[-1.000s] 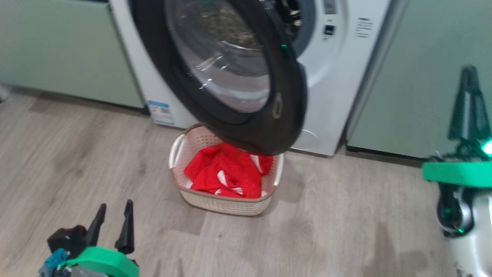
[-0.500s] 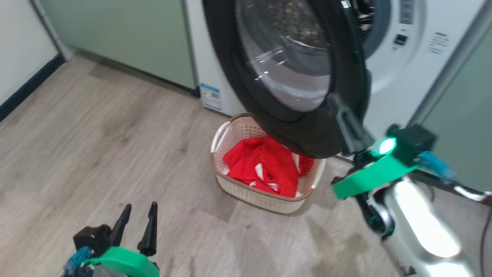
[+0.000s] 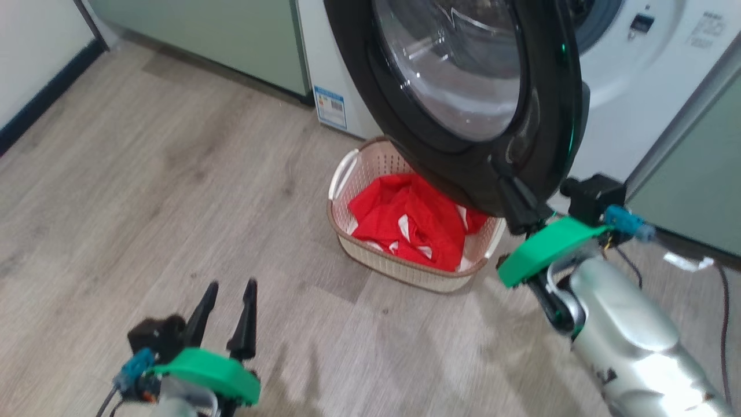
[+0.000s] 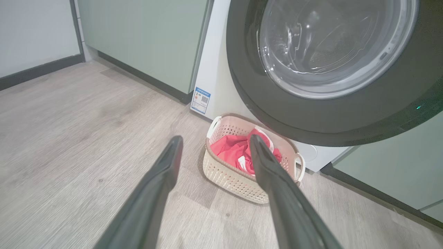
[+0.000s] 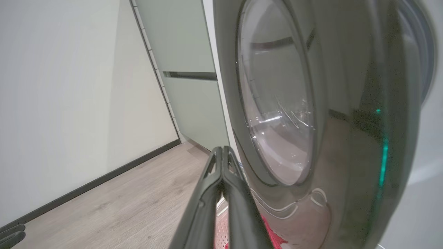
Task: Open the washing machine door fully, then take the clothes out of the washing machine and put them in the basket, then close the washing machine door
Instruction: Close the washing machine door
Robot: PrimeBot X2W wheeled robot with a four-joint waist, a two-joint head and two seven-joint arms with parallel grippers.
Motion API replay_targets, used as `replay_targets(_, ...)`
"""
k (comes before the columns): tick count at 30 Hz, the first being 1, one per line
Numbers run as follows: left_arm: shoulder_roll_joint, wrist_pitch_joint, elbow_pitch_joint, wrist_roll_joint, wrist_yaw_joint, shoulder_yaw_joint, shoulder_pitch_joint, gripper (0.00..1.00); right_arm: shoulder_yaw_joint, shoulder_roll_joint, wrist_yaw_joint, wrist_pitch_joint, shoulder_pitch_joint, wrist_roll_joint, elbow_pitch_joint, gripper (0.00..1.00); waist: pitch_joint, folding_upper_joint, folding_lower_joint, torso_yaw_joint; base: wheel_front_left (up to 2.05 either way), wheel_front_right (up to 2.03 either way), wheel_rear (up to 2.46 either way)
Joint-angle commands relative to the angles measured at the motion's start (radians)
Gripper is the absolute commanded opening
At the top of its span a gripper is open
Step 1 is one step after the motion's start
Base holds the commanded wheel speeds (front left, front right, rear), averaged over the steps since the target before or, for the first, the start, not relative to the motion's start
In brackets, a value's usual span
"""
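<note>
The washing machine door point(image 3: 463, 87), glossy black with a clear bowl window, stands swung out from the white washing machine point(image 3: 637, 87). Under its lower edge the basket point(image 3: 405, 272) sits on the floor, and the red clothes point(image 3: 417, 223) lie inside it. My right gripper point(image 3: 502, 176) is shut and empty, its tips against the door's lower outer face. Seen from the right wrist, the gripper point(image 5: 221, 149) points along the door point(image 5: 346, 138). My left gripper point(image 3: 231, 284) is open and empty over the floor, short of the basket point(image 4: 225, 173) and clothes point(image 4: 230, 152).
Pale green cabinets point(image 3: 231, 35) flank the washer on both sides. A white wall with dark skirting point(image 3: 40, 98) runs along the left. A dark cable point(image 3: 723, 324) hangs from my right gripper over the wood floor at the right. Open floor point(image 3: 145, 174) spreads to the left of the basket.
The head camera has turned, shifting the whole picture. My right arm has swung in from the far right to the door's lower edge. The left gripper stays open.
</note>
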State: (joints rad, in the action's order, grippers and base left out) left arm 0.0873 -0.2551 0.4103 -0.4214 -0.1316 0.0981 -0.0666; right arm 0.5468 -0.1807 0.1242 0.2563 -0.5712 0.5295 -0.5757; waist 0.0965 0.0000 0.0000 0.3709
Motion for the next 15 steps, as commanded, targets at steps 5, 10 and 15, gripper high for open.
replay_targets(5, -0.012, -0.007, -0.034, 0.003, 0.001, -0.021, -0.076, 1.00, -0.026, -0.006, 0.007, 0.006, -0.065, 0.017, -0.022, 0.00, 0.051, 0.0000, 0.0000, -0.010, 0.00, 0.00, 0.00)
replay_targets(10, -0.024, -0.007, -0.039, 0.002, 0.001, -0.017, -0.092, 1.00, -0.083, -0.009, 0.007, 0.006, -0.087, 0.012, -0.037, 0.00, 0.079, 0.0000, 0.0000, -0.016, 0.00, 0.00, 0.00)
replay_targets(15, -0.031, -0.007, -0.047, -0.002, 0.001, -0.011, -0.107, 1.00, -0.142, -0.016, 0.007, 0.006, -0.118, 0.003, -0.049, 0.00, 0.114, 0.0000, 0.0000, -0.023, 0.00, 0.00, 0.00)
